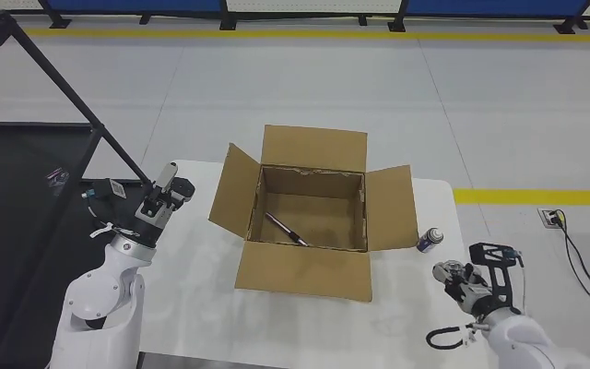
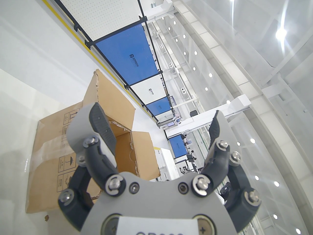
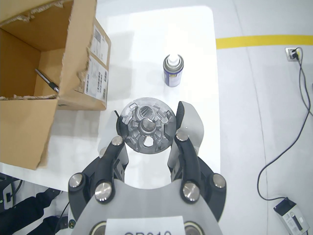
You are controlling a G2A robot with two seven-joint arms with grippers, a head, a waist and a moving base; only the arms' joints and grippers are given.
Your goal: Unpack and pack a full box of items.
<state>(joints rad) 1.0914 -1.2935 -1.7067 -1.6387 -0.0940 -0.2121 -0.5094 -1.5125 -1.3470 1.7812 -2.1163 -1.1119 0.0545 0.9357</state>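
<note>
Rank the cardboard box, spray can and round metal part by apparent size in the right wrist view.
1. cardboard box
2. round metal part, held in the right claw close to the camera
3. spray can, farther off, so 2 against 3 is unsure

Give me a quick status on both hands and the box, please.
Left hand open, empty, beside box. Right hand shut on metal hub. Box open, one rod inside. Spray can upright beside box.
</note>
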